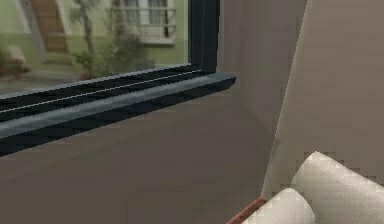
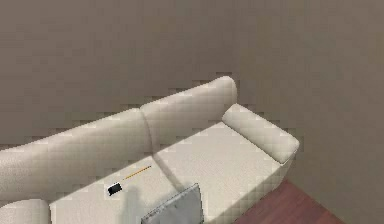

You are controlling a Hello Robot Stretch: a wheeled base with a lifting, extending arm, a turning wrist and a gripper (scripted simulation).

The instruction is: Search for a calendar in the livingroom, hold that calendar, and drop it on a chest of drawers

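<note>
— Jaws' state? Cannot tell.
— Where's the calendar?
— Maybe that small dark flat thing [image 2: 115, 188] on the cream fabric sofa [image 2: 180, 115], near left; unsure. Mistaking the grey slab [image 2: 178, 208] to its right wastes a grab.

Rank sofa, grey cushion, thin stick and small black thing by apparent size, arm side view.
1. sofa
2. grey cushion, cut by the bottom edge
3. thin stick and small black thing: both tiny, not ranked
</note>
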